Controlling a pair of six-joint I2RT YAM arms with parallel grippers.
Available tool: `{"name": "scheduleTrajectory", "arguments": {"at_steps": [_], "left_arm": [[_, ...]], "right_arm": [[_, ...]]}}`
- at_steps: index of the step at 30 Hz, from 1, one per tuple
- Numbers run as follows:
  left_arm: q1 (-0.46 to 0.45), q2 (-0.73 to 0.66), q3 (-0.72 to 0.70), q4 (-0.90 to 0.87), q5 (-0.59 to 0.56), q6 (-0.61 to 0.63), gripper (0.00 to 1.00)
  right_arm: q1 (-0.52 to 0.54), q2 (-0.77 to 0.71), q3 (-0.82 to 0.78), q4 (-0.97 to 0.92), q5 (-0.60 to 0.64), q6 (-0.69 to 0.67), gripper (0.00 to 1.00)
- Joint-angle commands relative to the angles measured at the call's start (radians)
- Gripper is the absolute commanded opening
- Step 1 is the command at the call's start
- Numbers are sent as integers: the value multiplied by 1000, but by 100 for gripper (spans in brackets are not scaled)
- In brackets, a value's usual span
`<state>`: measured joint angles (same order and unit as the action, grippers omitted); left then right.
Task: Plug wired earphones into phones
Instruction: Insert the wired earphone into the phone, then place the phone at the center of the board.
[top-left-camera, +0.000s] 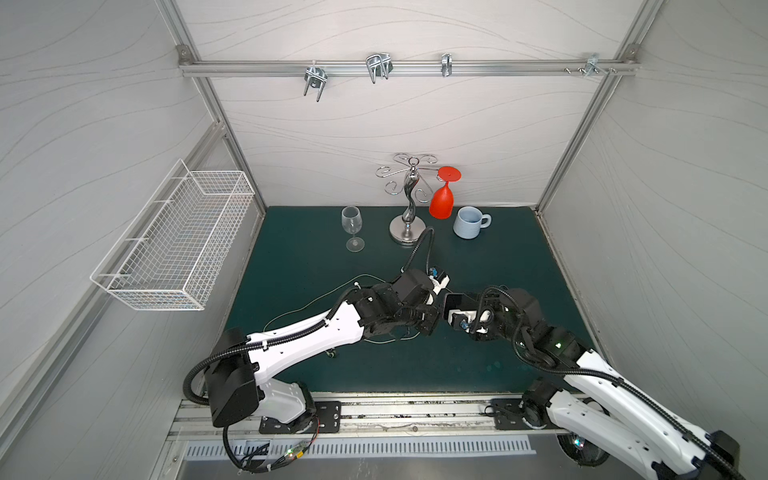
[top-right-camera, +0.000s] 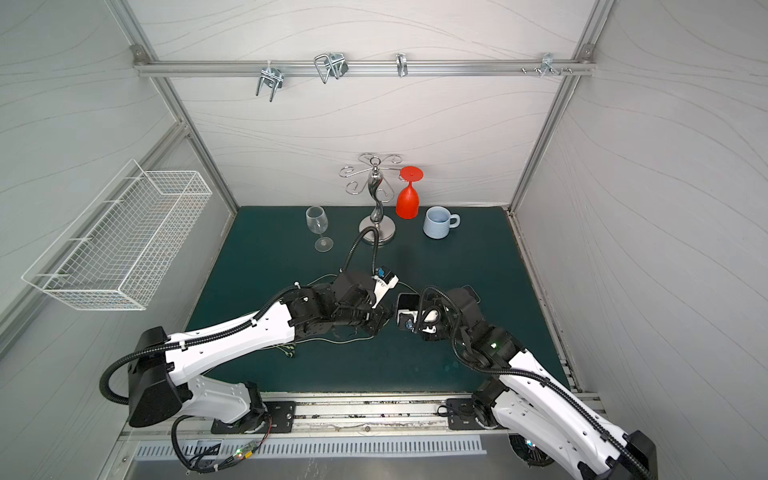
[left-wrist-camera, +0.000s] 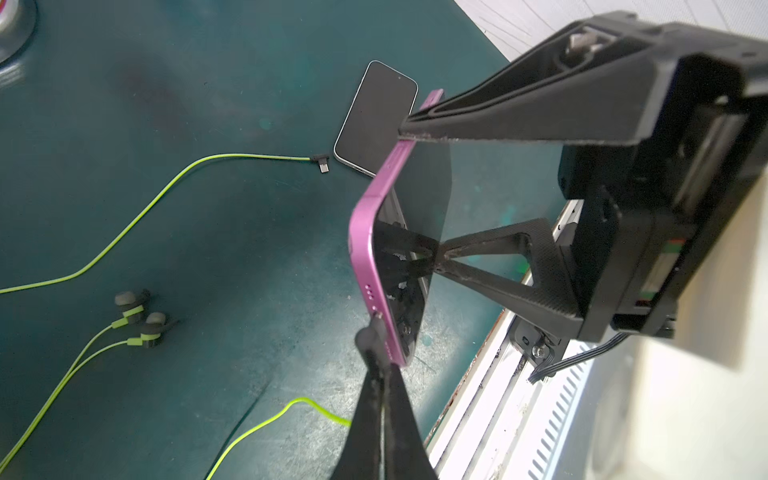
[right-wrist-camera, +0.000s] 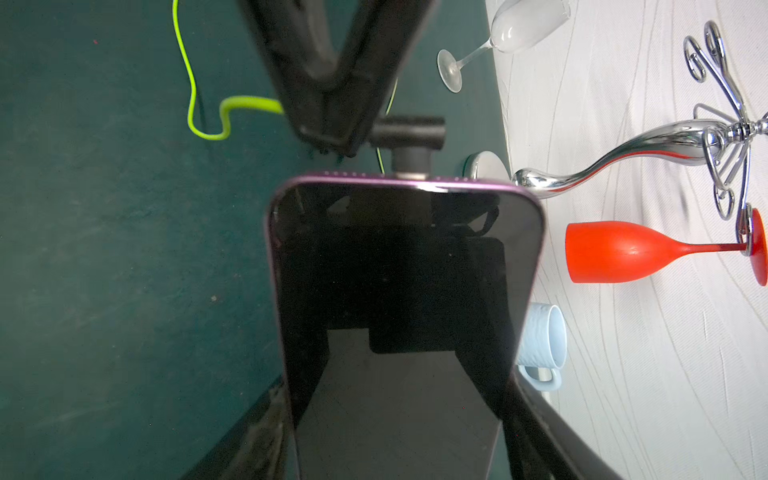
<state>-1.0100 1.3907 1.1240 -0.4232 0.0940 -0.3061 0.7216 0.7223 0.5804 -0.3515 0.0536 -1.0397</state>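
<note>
purple-rimmed smartphone hangs above the green mat, clamped across its long edges by the right gripper. left gripper has its jaws pressed together on a dark earphone plug, whose stem meets the port in the phone's bottom edge. second smartphone lies flat on the mat, with a loose plug on a lime-green cable just beside its corner, not touching. two earbuds lie well apart from it.

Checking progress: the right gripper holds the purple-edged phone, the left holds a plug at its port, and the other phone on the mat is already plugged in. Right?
Not quite. The other phone is not plugged in: its plug lies loose on the mat beside it, as the left wrist view shows. The rest holds.
</note>
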Motion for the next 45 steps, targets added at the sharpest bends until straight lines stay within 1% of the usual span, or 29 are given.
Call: {"name": "scheduleTrajectory", "arguments": {"at_steps": [1,5,8,9,10,11,14,16,17,21,24,27,29,31,33,35,38,41,43,45], "left_arm": [[-4,19,54,19,19,7,0],[-2,20,47,45,24,8,0],[-1,19,43,70,18,19,0],[-1,16,42,70,13,18,5],[1,12,39,76,20,24,18],[2,4,29,90,28,32,34],[2,-35,-7,118,-3,41,60],[5,-74,-40,139,-27,56,91],[7,-100,-61,149,-40,69,99],[21,-195,-142,164,-91,101,99],[41,-264,-197,150,-156,130,99],[74,-319,-235,131,-198,166,99],[98,-346,-246,103,-207,183,99],[110,-363,-252,80,-209,205,99],[115,-375,-257,62,-208,234,99],[116,-383,-267,51,-221,255,99],[119,-396,-290,51,-219,290,99],[125,-404,-313,52,-157,337,97],[125,-401,-324,50,-149,337,94],[125,-397,-333,49,-148,330,92]], "right_arm": [[25,-22,20,62,-63,-20,47],[42,-20,29,28,-73,-43,47],[44,-20,33,-15,-75,-29,47],[42,-21,35,-28,-76,-19,47],[41,-25,37,-47,-75,0,47],[41,-26,36,-72,-77,6,46],[32,-29,17,-130,-63,1,46],[10,-41,-5,-142,-56,7,46],[-15,-45,-19,-148,-69,11,46],[-148,-57,-57,-193,-156,-1,47],[-258,-23,-76,-259,-209,-60,48],[-387,58,-87,-326,-284,-111,48],[-450,151,-75,-390,-324,-161,49],[-459,202,-84,-381,-309,-199,49],[-463,251,-77,-349,-306,-187,50],[-464,323,-54,-373,-289,-214,50],[-462,382,-55,-363,-254,-234,51],[-454,427,-53,-390,-239,-248,55],[-447,456,-50,-397,-229,-243,57],[-437,485,-53,-389,-204,-246,62]]}}
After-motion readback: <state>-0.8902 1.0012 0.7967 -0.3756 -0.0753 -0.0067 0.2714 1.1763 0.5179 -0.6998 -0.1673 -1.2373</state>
